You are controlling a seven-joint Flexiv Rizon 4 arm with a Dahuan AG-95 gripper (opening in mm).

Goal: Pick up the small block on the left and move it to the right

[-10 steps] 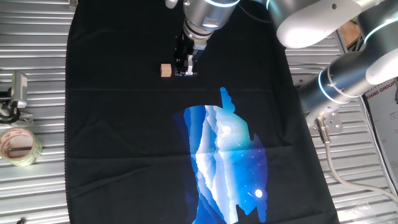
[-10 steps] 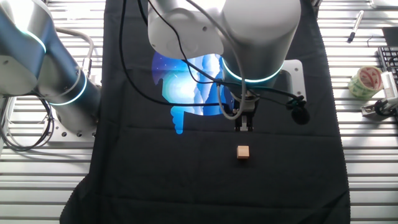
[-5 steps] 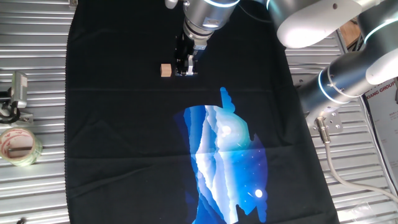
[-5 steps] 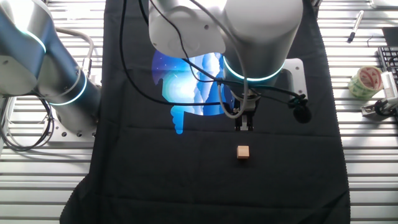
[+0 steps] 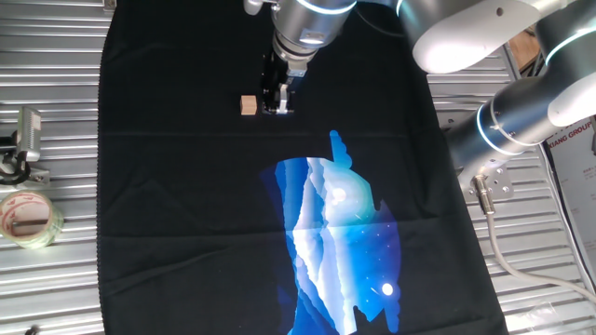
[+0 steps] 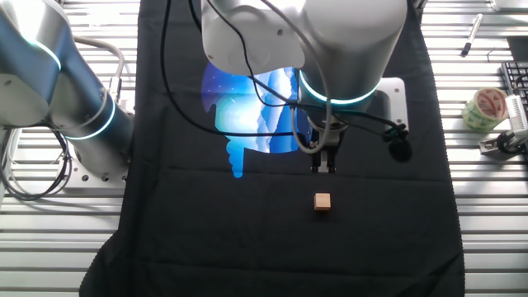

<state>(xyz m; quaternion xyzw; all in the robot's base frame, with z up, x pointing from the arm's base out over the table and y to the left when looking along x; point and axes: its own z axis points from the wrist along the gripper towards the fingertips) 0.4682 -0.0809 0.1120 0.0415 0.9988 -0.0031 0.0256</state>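
One fixed view: I see the small light tan wooden block lying on the black cloth that covers the ribbed metal tabletop. The pincer on my silver arm hangs just beside the block, on its right as this camera frames it, apart from it. The fingers sit close together with nothing between them; I cannot tell whether a narrow gap remains. The cloth carries a bright blue and white printed picture nearer the camera. A roll of clear tape lies on the bare tabletop at the left edge, well apart from the block, with a small metal clip above it.

The other fixed view: the block lies on the cloth below the pincer, clearly separate from it. The fingertips again look nearly together and hold nothing. The arm's broad grey body hides much of the printed picture. The tape roll sits at the far right edge on the tabletop.
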